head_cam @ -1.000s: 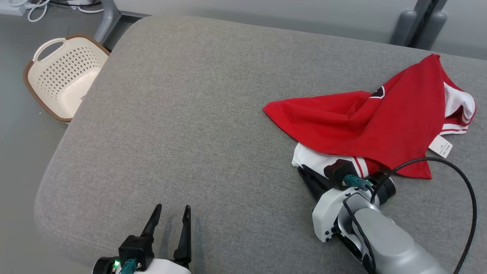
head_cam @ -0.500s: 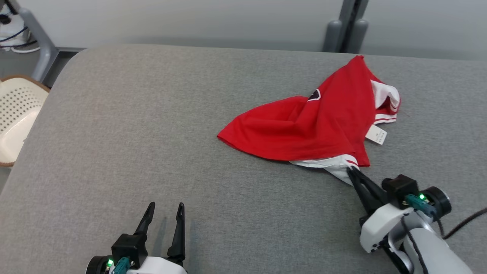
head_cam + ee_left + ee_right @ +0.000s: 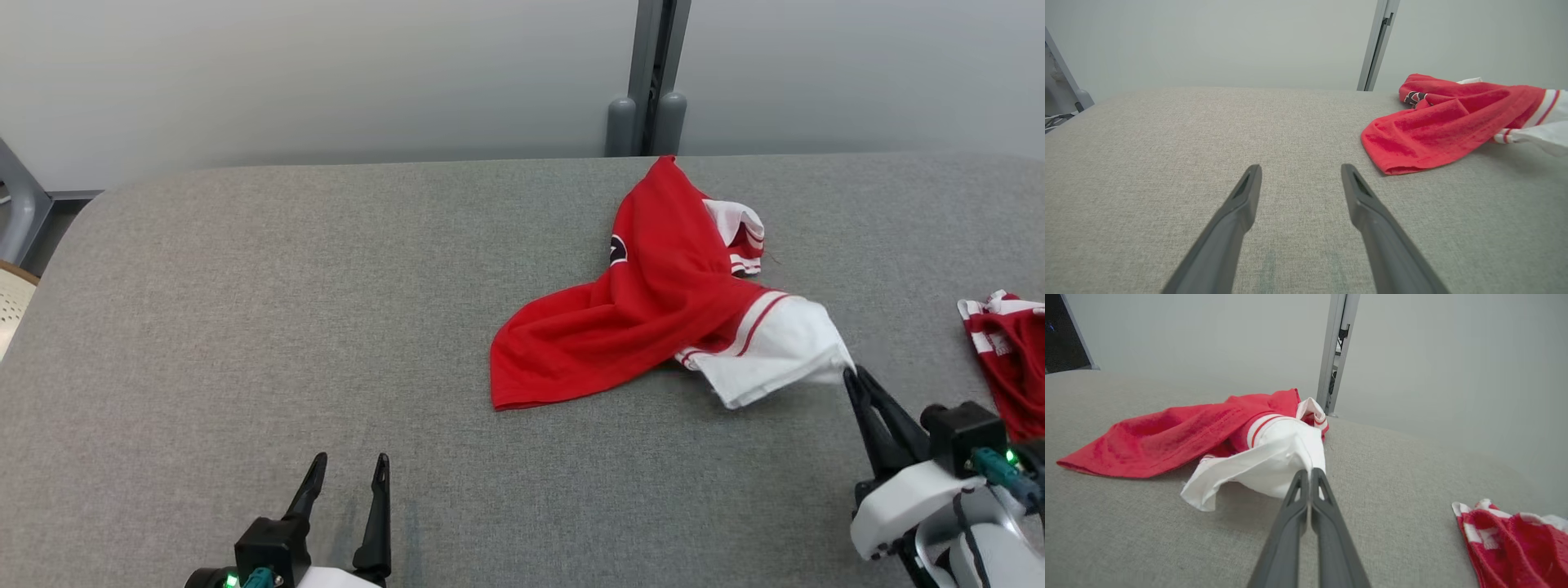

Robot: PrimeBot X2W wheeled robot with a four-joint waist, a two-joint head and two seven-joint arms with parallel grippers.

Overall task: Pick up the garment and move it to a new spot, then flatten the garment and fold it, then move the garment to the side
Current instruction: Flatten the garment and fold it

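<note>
- Head view shows you the right claw (image 3: 849, 374) closed tight on the white sleeve (image 3: 775, 347) of the red garment (image 3: 645, 327); the sleeve is stretched out from its tips.
- In the right wrist view you see both fingers (image 3: 1290, 522) pressed together, with the white cloth pinched between their ends.
- The red body of the garment lies crumpled on the grey cushion (image 3: 286, 327), ahead of this claw and to its left.
- A second red and white cloth (image 3: 1008, 359) lies near the right side of this claw, not touching it.
- Your left claw (image 3: 349, 461) is wide open and holds nothing; the garment is ahead of it, to its right, well apart.
</note>
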